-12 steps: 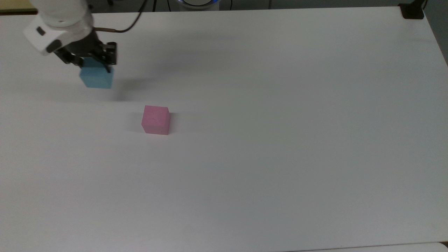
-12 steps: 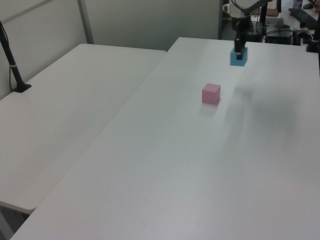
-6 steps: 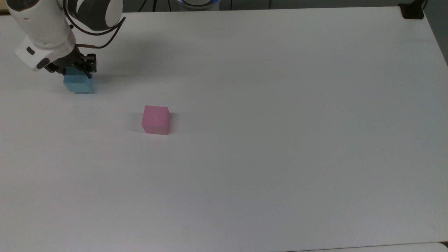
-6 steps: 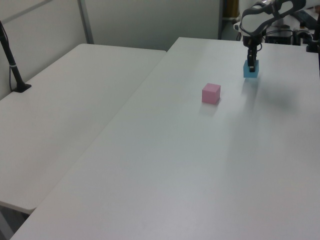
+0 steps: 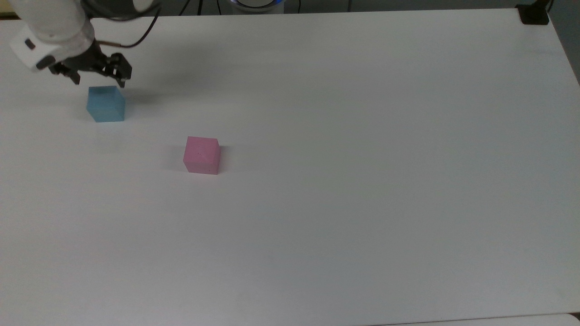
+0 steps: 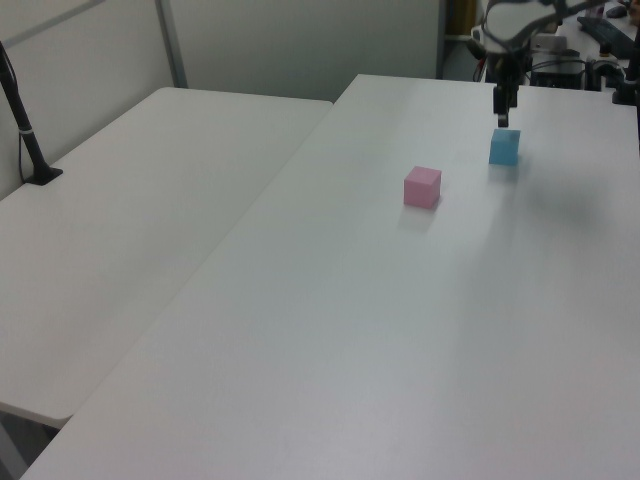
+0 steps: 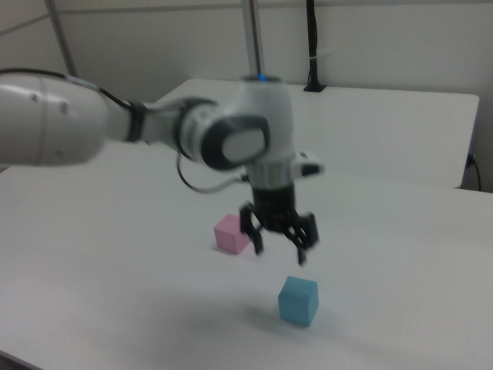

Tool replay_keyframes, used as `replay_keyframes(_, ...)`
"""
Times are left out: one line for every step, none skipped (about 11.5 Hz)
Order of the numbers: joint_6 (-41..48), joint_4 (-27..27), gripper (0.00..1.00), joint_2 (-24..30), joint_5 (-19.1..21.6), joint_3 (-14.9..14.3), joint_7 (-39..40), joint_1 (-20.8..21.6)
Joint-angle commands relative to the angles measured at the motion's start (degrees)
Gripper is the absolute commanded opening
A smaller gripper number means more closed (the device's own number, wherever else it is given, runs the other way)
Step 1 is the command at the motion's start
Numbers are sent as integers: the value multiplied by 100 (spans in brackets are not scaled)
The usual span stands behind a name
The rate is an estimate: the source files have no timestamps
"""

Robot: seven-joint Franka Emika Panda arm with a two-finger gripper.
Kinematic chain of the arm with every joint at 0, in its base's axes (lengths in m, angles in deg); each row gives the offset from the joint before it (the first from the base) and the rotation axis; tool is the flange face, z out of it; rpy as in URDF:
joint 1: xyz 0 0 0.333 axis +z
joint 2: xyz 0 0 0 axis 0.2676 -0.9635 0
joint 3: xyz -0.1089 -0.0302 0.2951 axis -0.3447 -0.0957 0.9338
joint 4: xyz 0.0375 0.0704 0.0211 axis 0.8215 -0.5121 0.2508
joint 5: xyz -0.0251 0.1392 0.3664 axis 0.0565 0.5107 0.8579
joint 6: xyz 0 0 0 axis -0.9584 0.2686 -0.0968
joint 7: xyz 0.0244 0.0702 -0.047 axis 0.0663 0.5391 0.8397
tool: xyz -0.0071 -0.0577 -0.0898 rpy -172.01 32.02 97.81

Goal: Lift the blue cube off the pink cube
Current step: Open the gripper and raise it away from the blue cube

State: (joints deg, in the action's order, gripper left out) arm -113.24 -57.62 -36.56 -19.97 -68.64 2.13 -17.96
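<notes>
The blue cube (image 5: 106, 104) rests by itself on the white table (image 5: 344, 136), near the top view's upper left; it also appears as the blue cube (image 6: 504, 147) and the blue cube (image 7: 298, 300). The pink cube (image 5: 202, 155) stands apart from it on the table, seen too as the pink cube (image 6: 422, 187) and the pink cube (image 7: 232, 233), with nothing on top. My gripper (image 5: 99, 81) hovers just above the blue cube, open and holding nothing; it shows as the gripper (image 7: 281, 249) with its fingers spread, and as the gripper (image 6: 502, 111).
A second white table (image 6: 150, 200) adjoins on the left view's left, with a black post (image 6: 25, 130) clamped at its edge. A black clamp (image 5: 534, 13) sits at the top view's upper right corner. Cables and equipment lie beyond the far edge.
The gripper lowered the blue cube onto the table, then opened and rose off it. The blue cube now stands free. The pink cube has not moved.
</notes>
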Motion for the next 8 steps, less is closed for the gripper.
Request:
replay_keyframes(1285,108,100,1241,-67,442,-1388,691)
replay_keyframes(1532,275,100,1339,-102,880,-1863,693)
replay_keyframes(1648,346,100,1366,-215,1137,-2242,745)
replay_keyframes(1701,330,100,1514,-242,1235,-2420,798)
replay_keyframes(1684,329,100,1568,-217,1254,-2448,816)
replay_keyframes(1684,338,100,1603,-181,1254,-2448,816)
replay_keyframes(1675,338,100,1638,-181,1263,-2448,824)
replay_keyframes(1684,347,100,1656,-155,1263,-2431,825)
